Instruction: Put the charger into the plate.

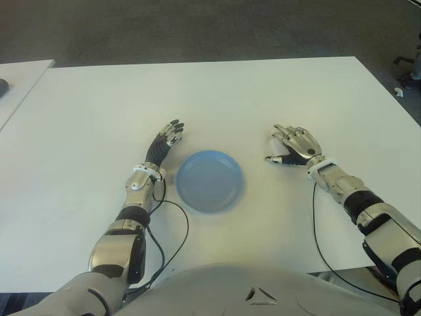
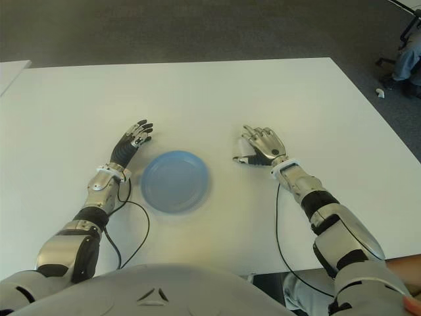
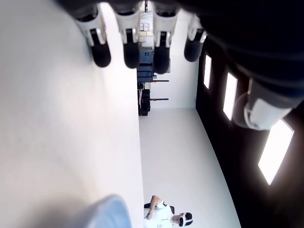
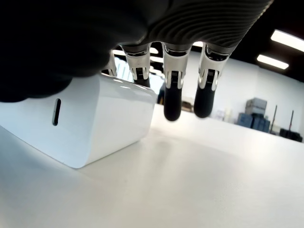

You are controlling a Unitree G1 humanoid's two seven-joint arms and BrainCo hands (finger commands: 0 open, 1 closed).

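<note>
A white cube-shaped charger (image 4: 80,123) stands on the white table (image 1: 263,92), a short way right of the blue plate (image 1: 210,180). My right hand (image 1: 296,143) hovers over the charger (image 1: 277,158) with its palm down. Its fingers (image 4: 172,107) hang straight past the charger's far side, spread and not closed around it. The plate has nothing in it. My left hand (image 1: 168,137) shows just left of the plate, with its fingers (image 3: 130,52) stretched out and holding nothing.
A second white table (image 1: 16,79) adjoins at the far left, with a dark object (image 1: 2,85) at its edge. Dark carpet lies beyond the table. A person's legs (image 2: 409,52) show at the far right. Black cables (image 1: 174,230) trail from both forearms.
</note>
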